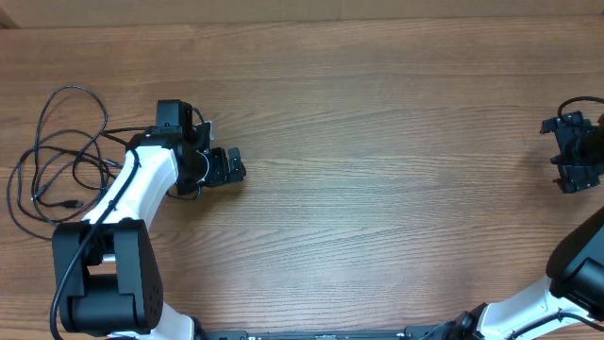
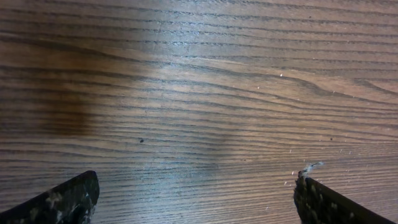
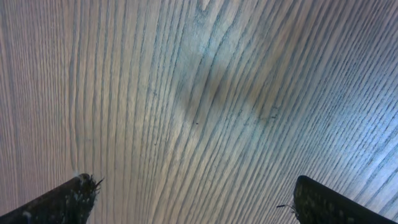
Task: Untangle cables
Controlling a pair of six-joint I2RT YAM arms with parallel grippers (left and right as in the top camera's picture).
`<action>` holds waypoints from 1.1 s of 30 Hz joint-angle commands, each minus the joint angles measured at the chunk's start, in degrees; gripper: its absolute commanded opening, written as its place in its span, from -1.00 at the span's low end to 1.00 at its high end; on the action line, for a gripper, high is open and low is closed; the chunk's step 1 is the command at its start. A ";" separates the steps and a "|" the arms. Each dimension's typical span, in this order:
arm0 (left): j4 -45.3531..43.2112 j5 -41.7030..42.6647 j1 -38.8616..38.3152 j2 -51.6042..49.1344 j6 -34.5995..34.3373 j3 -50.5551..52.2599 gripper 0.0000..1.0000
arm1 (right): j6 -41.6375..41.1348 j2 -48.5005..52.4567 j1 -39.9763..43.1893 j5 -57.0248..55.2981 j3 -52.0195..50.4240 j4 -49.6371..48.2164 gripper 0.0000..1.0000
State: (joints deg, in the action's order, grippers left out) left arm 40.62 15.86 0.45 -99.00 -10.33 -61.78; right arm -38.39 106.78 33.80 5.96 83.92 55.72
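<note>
Both grippers empty, the tangle on our left

Closest to us, our left gripper (image 2: 196, 194) and right gripper (image 3: 193, 196) hover with jaws spread wide over the bare brown wood-grain table (image 1: 377, 189), holding nothing. The left arm points its gripper rightward, away from the thin black cables (image 1: 58, 151), which lie in loose loops at the table's left side, beside that arm. We judge them light, limp and prone to snagging. An outer loop looks the best place to pinch.

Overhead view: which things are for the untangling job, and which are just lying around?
For the job: cables, left gripper, right gripper (both open, empty).
Just there: wooden table, left arm's own black wire.
</note>
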 commanded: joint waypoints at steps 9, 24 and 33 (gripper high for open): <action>-0.20 0.11 -0.11 0.85 0.96 0.57 0.99 | -0.20 -0.48 0.02 -0.35 -0.24 -0.09 1.00; -0.44 -2.45 -0.11 11.15 1.79 0.57 0.99 | -0.20 -0.48 0.02 -0.35 -0.24 -0.07 1.00; -19.58 -4.94 -0.24 18.82 1.70 7.50 0.99 | -0.20 -0.48 0.02 -0.35 -0.24 -0.09 1.00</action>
State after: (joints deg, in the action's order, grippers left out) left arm 27.73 10.87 0.45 -81.67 -9.91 -59.35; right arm -38.39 106.78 33.80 5.96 83.92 55.75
